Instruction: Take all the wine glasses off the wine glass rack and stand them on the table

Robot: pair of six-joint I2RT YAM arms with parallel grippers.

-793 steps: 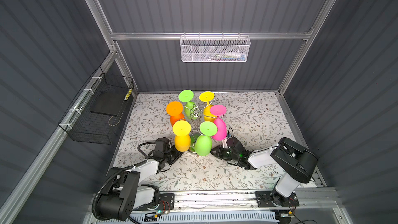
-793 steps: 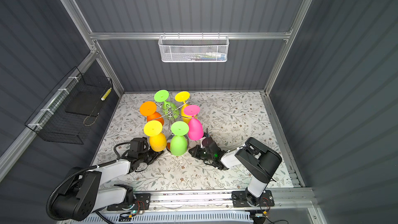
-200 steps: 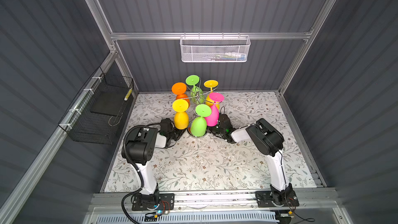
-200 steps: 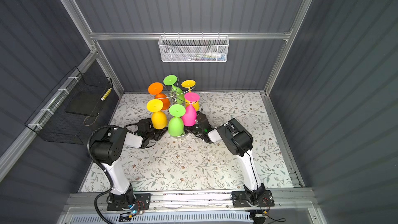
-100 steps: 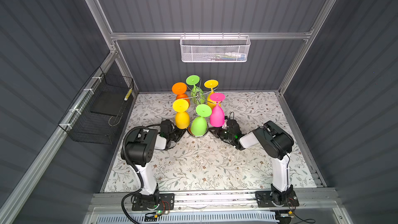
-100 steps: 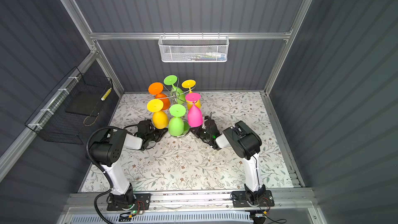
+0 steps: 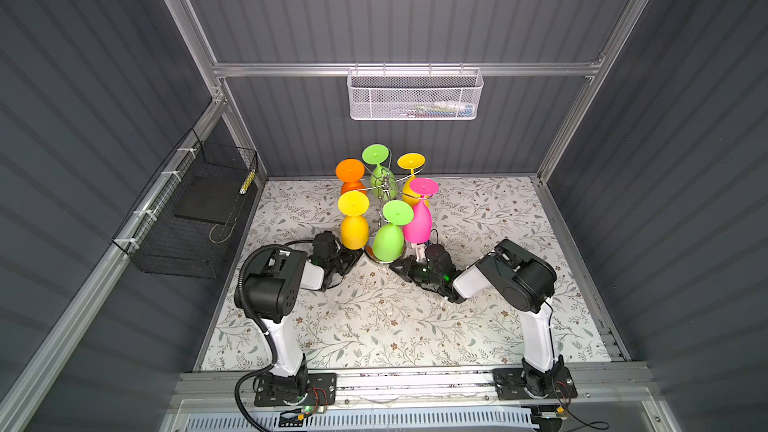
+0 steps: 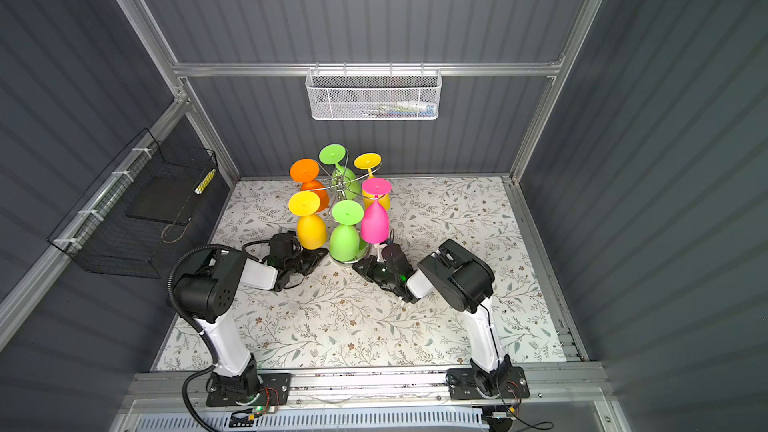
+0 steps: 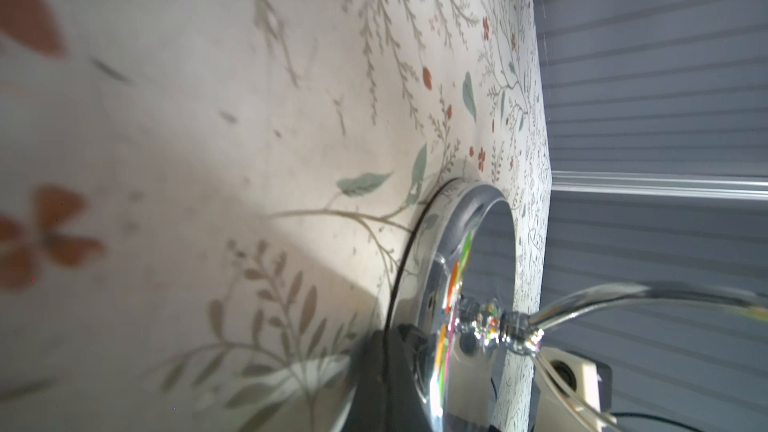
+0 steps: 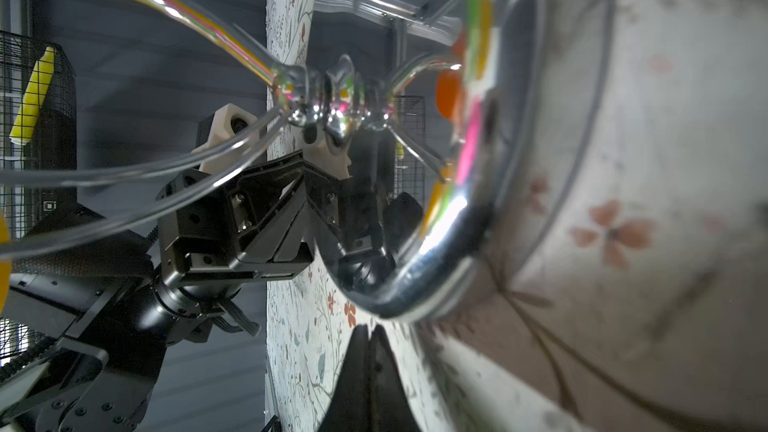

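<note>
Grippers, low on the floral mat [image 7: 374,326]: left gripper [image 7: 356,256] at 8 o'clock of the disc base, right gripper [image 7: 395,270] at 5 o'clock. Both are closed tight and empty.
Handling advice: steady the base, open one claw, slide a near glass outward off its curl.
Wine glass rack [image 7: 385,185], centre-back: mirror chrome, twisted stem.
Glasses, six, opaque, smooth, hung inverted: green glass [image 7: 388,238] nearest, pink glass [image 7: 417,222] at 4 o'clock.

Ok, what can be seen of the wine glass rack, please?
The rack is a tall chrome wire stand, upright toward the back of the floral mat. Its wire stem rises from a shiny round base. Six coloured glasses hang upside down from its arms. The left gripper and right gripper, both shut, flank the base.
</note>
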